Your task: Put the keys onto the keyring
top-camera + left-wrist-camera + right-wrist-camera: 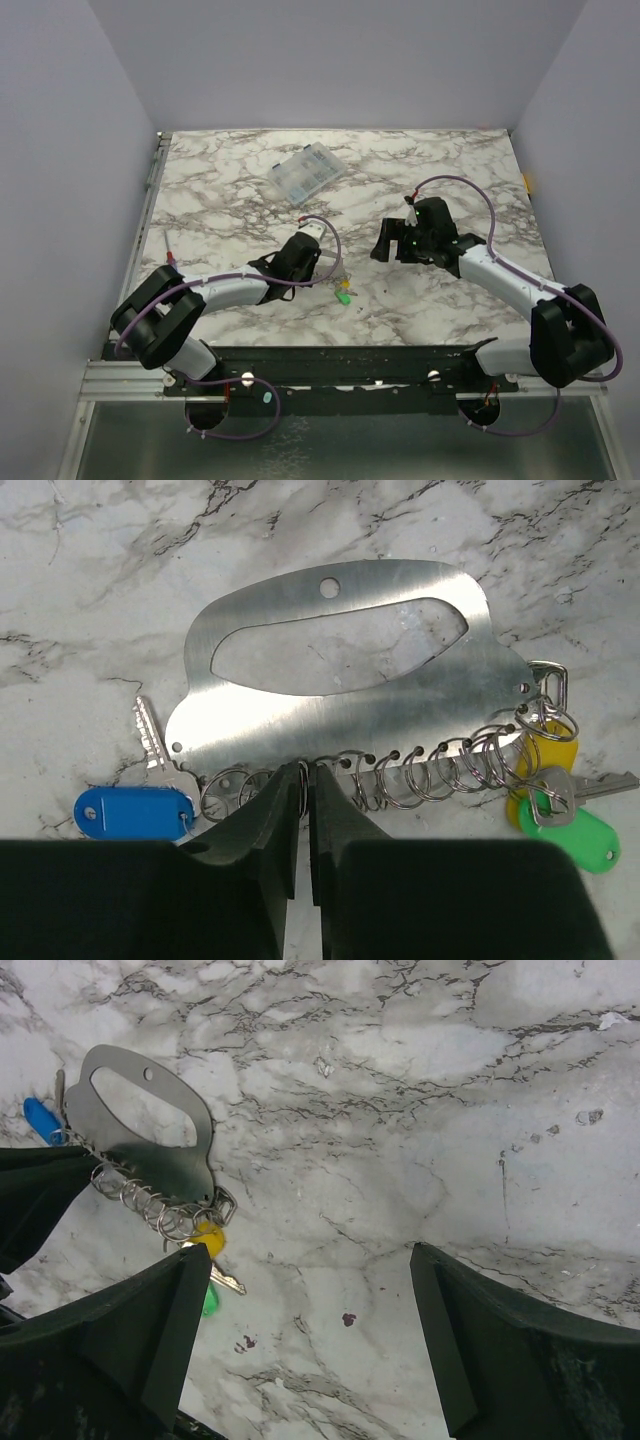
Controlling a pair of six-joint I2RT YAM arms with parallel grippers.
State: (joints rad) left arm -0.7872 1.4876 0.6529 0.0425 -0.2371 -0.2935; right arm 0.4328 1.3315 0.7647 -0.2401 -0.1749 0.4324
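Observation:
The keyring [350, 715] is a flat metal plate with an oval opening and a row of wire rings along its near edge. My left gripper [305, 770] is pinched shut on one of those rings. A blue key [135, 812] lies at the plate's left end. At the right end, a yellow key [550, 755] and a green key [580, 838] hang on the rings. In the right wrist view the keyring [190, 1170] lies at the left with the yellow key [210, 1238] below it. My right gripper [310, 1260] hovers open over bare marble to the right.
A clear compartment box [307, 172] lies at the back centre of the marble table [450, 170]. A red-tipped screwdriver [170, 255] lies near the left edge. Both arms reach in from the near edge; the right gripper [392, 238] is right of the left gripper [325, 262].

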